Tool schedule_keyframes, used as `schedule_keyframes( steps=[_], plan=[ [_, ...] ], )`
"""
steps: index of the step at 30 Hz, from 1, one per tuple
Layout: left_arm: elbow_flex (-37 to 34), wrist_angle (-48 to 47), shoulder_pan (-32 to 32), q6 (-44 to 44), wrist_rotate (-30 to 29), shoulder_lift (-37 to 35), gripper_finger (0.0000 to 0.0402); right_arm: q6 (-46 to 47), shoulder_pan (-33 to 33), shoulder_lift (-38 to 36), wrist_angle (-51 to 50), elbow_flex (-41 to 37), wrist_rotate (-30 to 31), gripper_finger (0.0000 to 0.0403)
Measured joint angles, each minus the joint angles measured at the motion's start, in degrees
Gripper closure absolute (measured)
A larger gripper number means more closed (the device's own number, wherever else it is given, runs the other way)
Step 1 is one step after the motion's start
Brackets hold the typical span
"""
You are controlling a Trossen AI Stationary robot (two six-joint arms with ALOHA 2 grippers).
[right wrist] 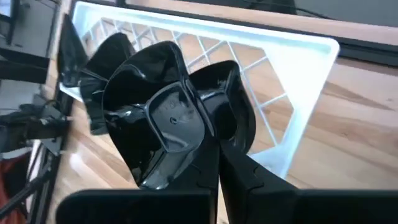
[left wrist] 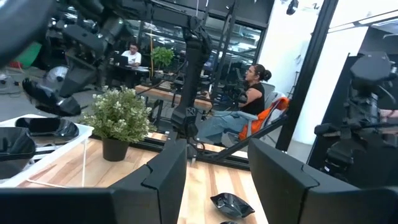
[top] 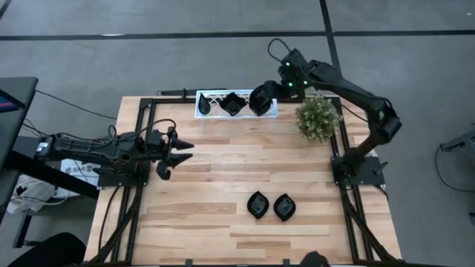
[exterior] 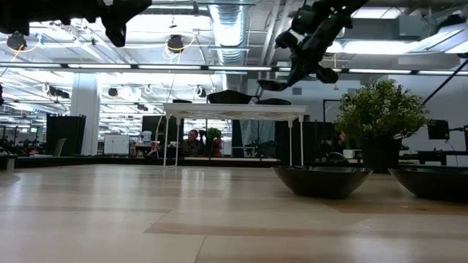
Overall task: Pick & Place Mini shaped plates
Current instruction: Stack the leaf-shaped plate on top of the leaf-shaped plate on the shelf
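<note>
The mini shaped plates are glossy black dishes. Two leaf-shaped ones (top: 257, 205) (top: 284, 207) rest on their bases on the wooden table near its near edge, and show in the low view (exterior: 322, 179) (exterior: 435, 181). A slim teardrop (top: 204, 104) and a rounded square (top: 232, 104) lie in the white lattice tray (top: 215, 113) at the far edge. My right gripper (top: 269, 93) is over the tray's right end, shut on another black plate (right wrist: 161, 118). My left gripper (top: 178, 153) hangs open and empty above the table's left side. My right gripper pinches the black plate's rim (right wrist: 200, 127) between its two fingers, slanting down from the far right. The plate (exterior: 274, 84) hangs tilted below the fingers, lifted clear just above the tray top (exterior: 234, 109).
A green potted plant (top: 318, 117) stands just right of the tray, close to my right arm. The tray stands on thin white legs (exterior: 175, 139). Bare wood lies across the table's middle between the tray and the two leaf plates. People sit in the room beyond.
</note>
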Motion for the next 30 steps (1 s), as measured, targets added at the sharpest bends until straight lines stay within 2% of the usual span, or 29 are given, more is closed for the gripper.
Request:
schedule_keyframes(
  steps=[10, 30],
  plan=[
    [0.0, 0.0, 2.0, -0.2, 0.0, 0.0, 0.0229, -2.5, -0.2, 5.7, -2.3, 1.1, -1.0, 0.0403],
    [0.0, 0.0, 2.0, -0.4, 0.0, 0.0, 0.0229, -3.9, -1.8, 5.6, -3.7, 1.1, -1.1, 0.0403]
  ],
)
